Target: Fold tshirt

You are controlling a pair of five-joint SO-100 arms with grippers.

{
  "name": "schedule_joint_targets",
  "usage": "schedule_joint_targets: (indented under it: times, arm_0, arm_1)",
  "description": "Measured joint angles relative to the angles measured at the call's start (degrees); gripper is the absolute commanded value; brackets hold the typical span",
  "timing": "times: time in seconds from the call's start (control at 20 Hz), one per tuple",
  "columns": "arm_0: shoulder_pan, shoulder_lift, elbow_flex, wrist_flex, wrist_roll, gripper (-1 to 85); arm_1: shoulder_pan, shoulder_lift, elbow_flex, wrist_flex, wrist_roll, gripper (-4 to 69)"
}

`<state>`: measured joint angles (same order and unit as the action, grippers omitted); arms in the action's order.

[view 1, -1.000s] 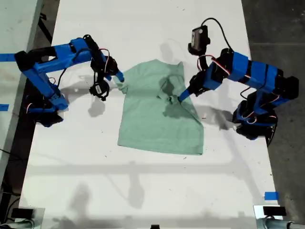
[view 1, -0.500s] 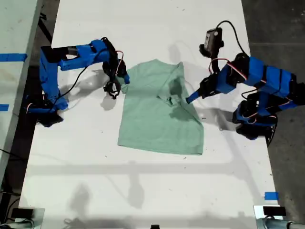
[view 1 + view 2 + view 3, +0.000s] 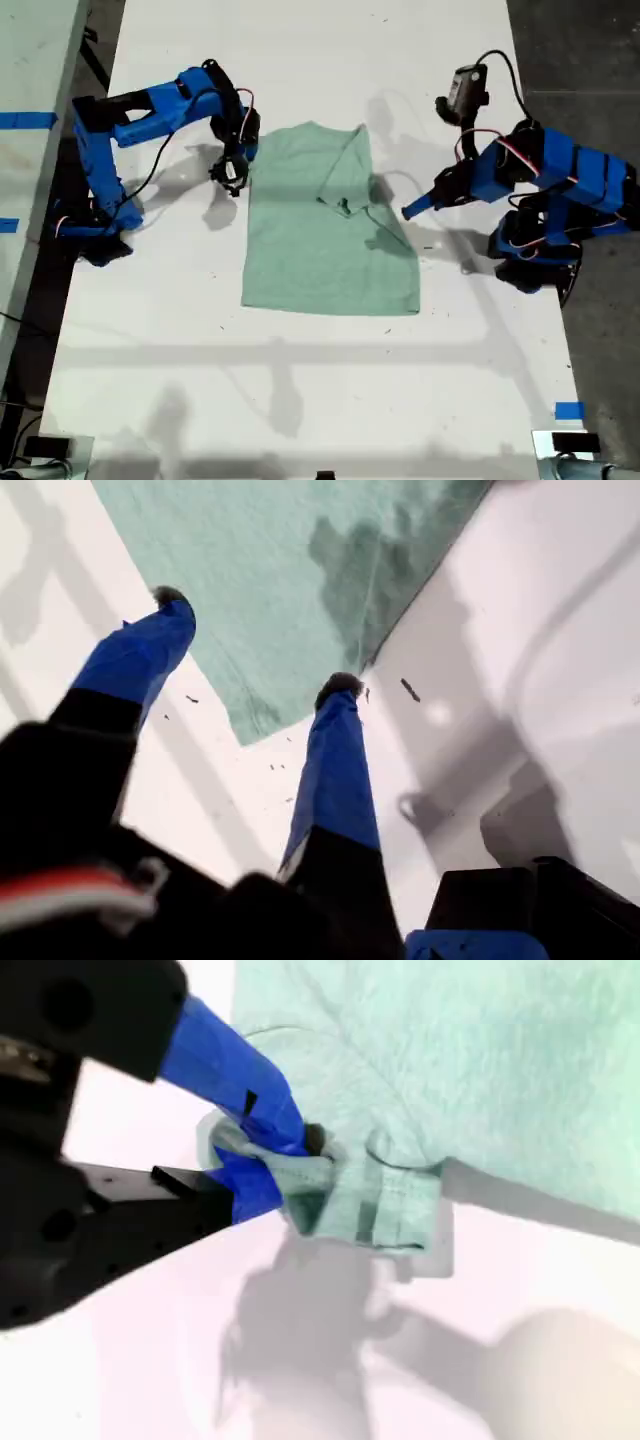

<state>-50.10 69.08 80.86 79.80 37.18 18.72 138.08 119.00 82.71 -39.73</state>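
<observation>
White desk point(image 3: 300, 400) carried the limp, light mint-green cloth tshirt point(image 3: 320, 250); my second claw point(image 3: 285, 1175) clamped its sleeve (best hold), my first claw point(image 3: 250, 645) gaped beside its hem.

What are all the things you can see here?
tshirt: one, pale mint green, lying partly folded in the middle of the table.
table: one, white, under everything.
tape pieces: three, blue; one near the table's lower corner at the exterior view's right, two on the surface at the exterior view's left edge.
my first gripper: one, blue, open, beside the tshirt's edge on the exterior view's right.
my second gripper: one, blue, shut on a bunched bit of the tshirt on the exterior view's left.
</observation>
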Motion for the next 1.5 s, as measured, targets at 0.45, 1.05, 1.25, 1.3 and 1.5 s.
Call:
schedule_joint_targets:
  times: [0.45, 1.05, 1.25, 1.3, 1.5]
  arm_0:
    - [0.53, 17.49, 6.5, -2.02, -2.99, 0.1]
    - [14.33, -18.02, -27.42, -9.32, -1.93, 41.4]
    - [12.48, -11.69, -26.46, -0.26, -0.7, 37.2]
    - [12.39, -6.86, -24.61, 2.02, -0.53, 36.6]
    - [16.35, 12.92, -9.76, 6.06, -4.13, 32.9]
  arm_1:
    - [0.0, 5.19, 4.66, 0.0, 0.53, 28.8]
    - [-1.93, 6.33, 6.5, 0.0, 3.78, 28.8]
    - [-2.9, 7.12, 7.03, 0.0, 4.75, 27.5]
    - [-3.16, 7.38, 7.03, 0.0, 5.01, 26.9]
    - [-4.57, 7.29, 7.12, 0.0, 5.19, 25.4]
